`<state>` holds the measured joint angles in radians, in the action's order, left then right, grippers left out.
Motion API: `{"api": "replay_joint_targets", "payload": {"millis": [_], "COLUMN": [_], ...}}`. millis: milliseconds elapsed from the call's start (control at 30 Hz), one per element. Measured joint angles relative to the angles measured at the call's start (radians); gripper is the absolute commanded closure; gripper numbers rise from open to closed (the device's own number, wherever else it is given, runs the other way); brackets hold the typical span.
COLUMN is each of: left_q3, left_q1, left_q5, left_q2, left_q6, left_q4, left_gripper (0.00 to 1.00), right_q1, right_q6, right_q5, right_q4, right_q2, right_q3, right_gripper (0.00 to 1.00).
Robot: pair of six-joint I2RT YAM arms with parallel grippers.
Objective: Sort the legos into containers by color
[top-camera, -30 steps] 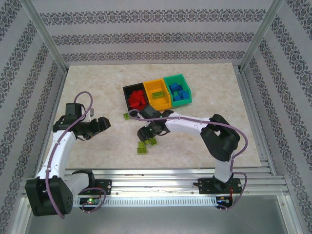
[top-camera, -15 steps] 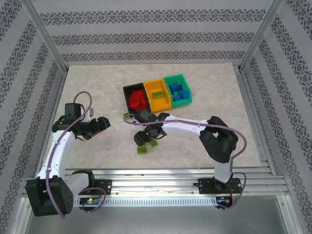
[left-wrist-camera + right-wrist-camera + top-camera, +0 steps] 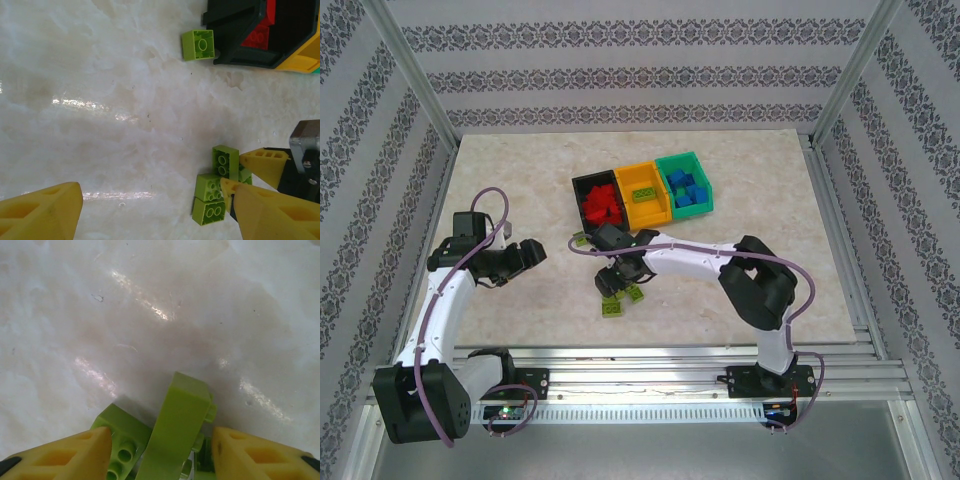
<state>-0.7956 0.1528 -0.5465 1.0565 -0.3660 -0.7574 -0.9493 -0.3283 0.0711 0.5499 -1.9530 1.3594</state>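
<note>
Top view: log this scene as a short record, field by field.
Black bin: red bricks
Orange bin: lime brick inside
Teal bin: blue bricks
Loose: single brick beside the black bin; lime cluster nearer the arms
Left tool: open, empty
Right tool: astride the lime cluster, grip unclear

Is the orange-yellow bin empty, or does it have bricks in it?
Not empty. The top view shows a lime green brick lying inside the orange-yellow bin.
</note>
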Motion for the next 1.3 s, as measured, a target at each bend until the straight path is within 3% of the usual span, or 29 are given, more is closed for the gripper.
{"api": "replay_joint_targets", "payload": {"millis": [300, 733, 900, 1067, 1300], "left_q3": [0.000, 0.000, 0.001, 0.003, 0.005], "left_q1": [0.000, 0.000, 0.000, 0.000, 0.000], "left_q5": [0.000, -0.001, -0.003, -0.004, -0.004], "left_q2": [0.000, 0.001, 0.009, 0.011, 0.015], "left_q6": [0.000, 0.000, 0.000, 0.000, 0.000], "left_q4": [0.003, 0.003, 0.004, 0.007, 0.010], "left_gripper": [0.21, 0.21, 0.21, 0.20, 0.20], "right_q1": [0.000, 0.030, 0.113, 0.265, 0.453], "right_q6": [0.003, 0.003, 0.003, 0.001, 0.018], "right_q5": [-0.012, -0.011, 0.008, 0.078, 0.114], "right_q4": [0.005, -0.007, -0.032, -0.054, -0.053], "right_q2": [-0.013, 0.039, 0.101, 0.112, 0.004], "right_q3": [0.005, 0.018, 0.022, 0.082, 0.326], "right_gripper": [0.65, 0.69, 0.69, 0.69, 0.65]}}
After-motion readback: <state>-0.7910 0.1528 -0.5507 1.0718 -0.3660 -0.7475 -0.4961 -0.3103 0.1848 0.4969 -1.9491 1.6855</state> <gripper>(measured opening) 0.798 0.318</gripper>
